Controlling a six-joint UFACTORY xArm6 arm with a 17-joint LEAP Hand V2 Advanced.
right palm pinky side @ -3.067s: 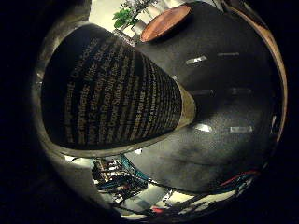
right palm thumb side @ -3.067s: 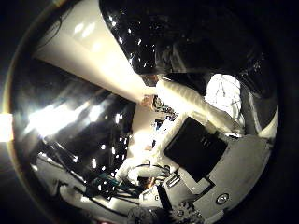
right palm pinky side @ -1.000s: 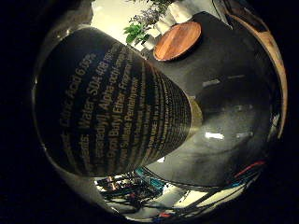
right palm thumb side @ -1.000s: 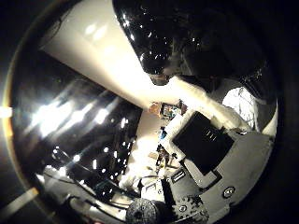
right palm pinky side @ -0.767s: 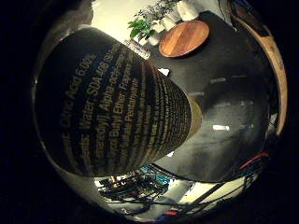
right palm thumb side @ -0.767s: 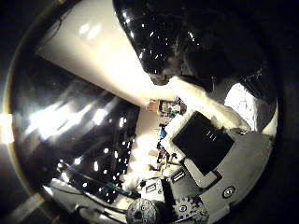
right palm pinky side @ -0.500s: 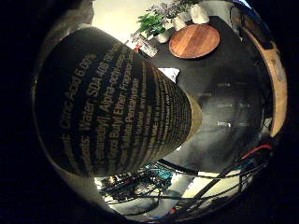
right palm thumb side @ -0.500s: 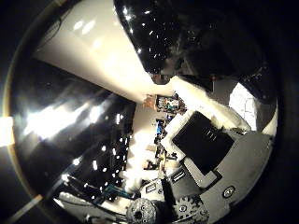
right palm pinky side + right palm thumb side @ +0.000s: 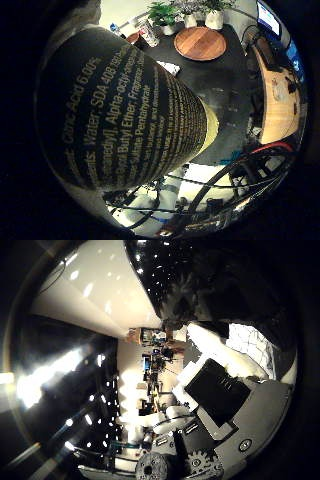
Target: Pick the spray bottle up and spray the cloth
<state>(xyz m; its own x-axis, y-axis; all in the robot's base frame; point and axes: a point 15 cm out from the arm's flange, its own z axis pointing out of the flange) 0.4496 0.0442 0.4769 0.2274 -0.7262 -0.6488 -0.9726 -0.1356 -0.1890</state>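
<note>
The spray bottle (image 9: 125, 115), dark with pale print on its label, lies right against the palm and fills much of the little finger side view. Its base end points towards a dark table (image 9: 225, 100) far beneath it. My right hand (image 9: 225, 400) shows white and black parts curled in, and it holds the bottle. A white, gridded cloth (image 9: 250, 347) shows past a white finger (image 9: 220, 352). The bottle's nozzle and trigger are hidden.
On the dark table lie a round wooden board (image 9: 200, 42) and a small white item (image 9: 170, 67). Potted plants (image 9: 162, 12) stand at its far edge. A wooden desk (image 9: 277, 100) with a screen (image 9: 267, 17) adjoins the table.
The whole picture has swung, so the hand and camera have turned. The table and wooden board now sit more centrally. The bottle stays fixed against the palm.
</note>
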